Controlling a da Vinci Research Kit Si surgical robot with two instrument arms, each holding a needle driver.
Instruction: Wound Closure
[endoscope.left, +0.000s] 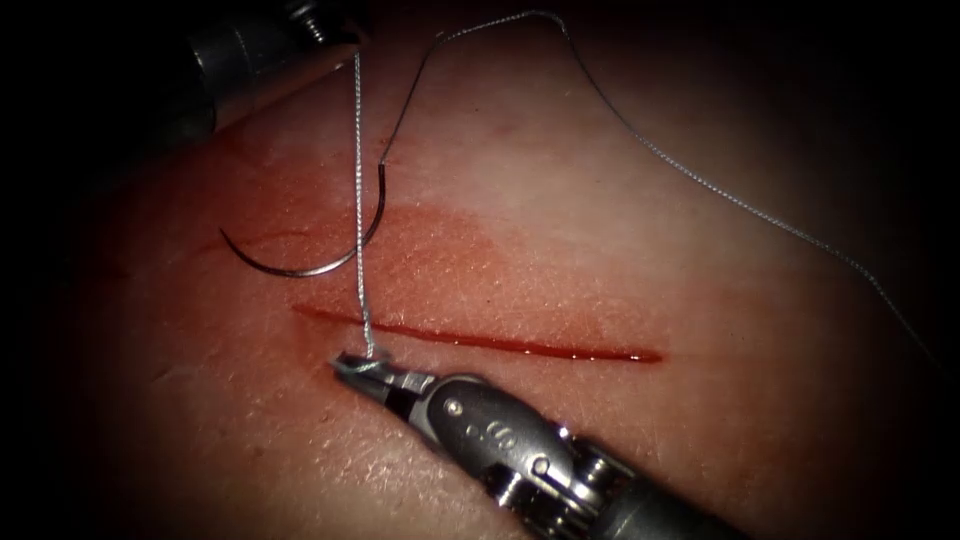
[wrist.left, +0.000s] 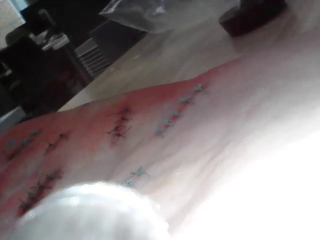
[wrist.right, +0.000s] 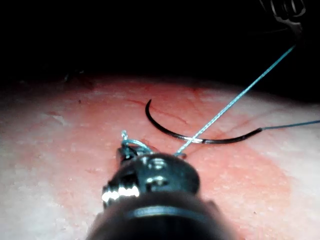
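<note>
Right tool (endoscope.left: 368, 372): jaws clenched on thread (endoscope.left: 358, 200) at cut (endoscope.left: 480, 340). Left tool (endoscope.left: 250, 45) upper left: jaws indiscernible. Needle (endoscope.left: 310, 262) loose on tissue (endoscope.left: 600, 230). Advice: keep tension steady.

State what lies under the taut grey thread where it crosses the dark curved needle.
The dark curved needle lies free on the tissue beneath the taut grey thread, held by the right tool; the crossing spot is covered.
</note>
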